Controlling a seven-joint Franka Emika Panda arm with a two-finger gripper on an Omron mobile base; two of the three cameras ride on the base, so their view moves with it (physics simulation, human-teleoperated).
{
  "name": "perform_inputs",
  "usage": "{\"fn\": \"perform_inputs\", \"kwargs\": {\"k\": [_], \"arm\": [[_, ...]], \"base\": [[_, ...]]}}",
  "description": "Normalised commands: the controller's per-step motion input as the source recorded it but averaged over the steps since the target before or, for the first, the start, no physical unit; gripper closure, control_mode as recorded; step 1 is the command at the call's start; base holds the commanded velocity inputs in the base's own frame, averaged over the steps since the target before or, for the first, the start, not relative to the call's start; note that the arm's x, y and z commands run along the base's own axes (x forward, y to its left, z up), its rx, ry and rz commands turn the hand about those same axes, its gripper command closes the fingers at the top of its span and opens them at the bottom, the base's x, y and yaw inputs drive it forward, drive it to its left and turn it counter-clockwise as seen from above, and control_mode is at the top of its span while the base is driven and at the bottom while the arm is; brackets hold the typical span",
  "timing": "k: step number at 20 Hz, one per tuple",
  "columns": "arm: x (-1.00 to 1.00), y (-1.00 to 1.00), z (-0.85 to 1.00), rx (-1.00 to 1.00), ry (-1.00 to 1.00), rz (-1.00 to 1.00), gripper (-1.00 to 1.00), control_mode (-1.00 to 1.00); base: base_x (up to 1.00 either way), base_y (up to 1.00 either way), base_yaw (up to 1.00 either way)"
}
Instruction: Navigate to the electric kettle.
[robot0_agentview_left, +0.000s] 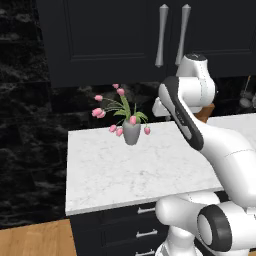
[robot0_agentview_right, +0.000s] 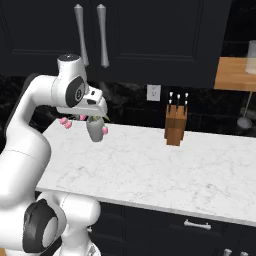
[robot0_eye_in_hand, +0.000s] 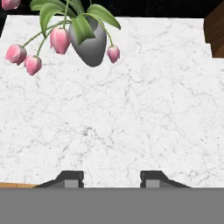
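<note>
Kettle hunting is the job, and no kettle sits on this white counter (robot0_agentview_right: 165, 165), so I cannot tell where it is; my guess is the base should roll on toward 3 o'clock, where the counter runs past the knife block (robot0_agentview_right: 175, 125). The claw (robot0_eye_in_hand: 111, 178) hangs over bare marble with its two tips spread wide and nothing between them, and it should keep up high, since the grey vase (robot0_eye_in_hand: 91, 46) of pink tulips (robot0_agentview_left: 120, 112) stands near at 11 o'clock.
</note>
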Motion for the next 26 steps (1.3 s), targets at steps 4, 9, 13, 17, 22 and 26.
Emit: {"fn": "perform_inputs", "kwargs": {"k": [4,9,13,17,22,26], "arm": [[0.00,0.00,0.00,0.00,0.00,0.00,-1.00,1.00],[0.00,0.00,0.00,0.00,0.00,0.00,-1.00,1.00],[0.00,0.00,0.00,0.00,0.00,0.00,-1.00,1.00],[0.00,0.00,0.00,0.00,0.00,0.00,-1.00,1.00],[0.00,0.00,0.00,0.00,0.00,0.00,-1.00,1.00],[0.00,0.00,0.00,0.00,0.00,0.00,-1.00,1.00]], "base": [[0.00,0.00,0.00],[-0.22,0.13,0.00],[-0.66,0.11,-0.22],[-0.75,0.04,-0.52],[-0.53,0.12,-0.71],[-0.38,0.02,-0.76]]}}
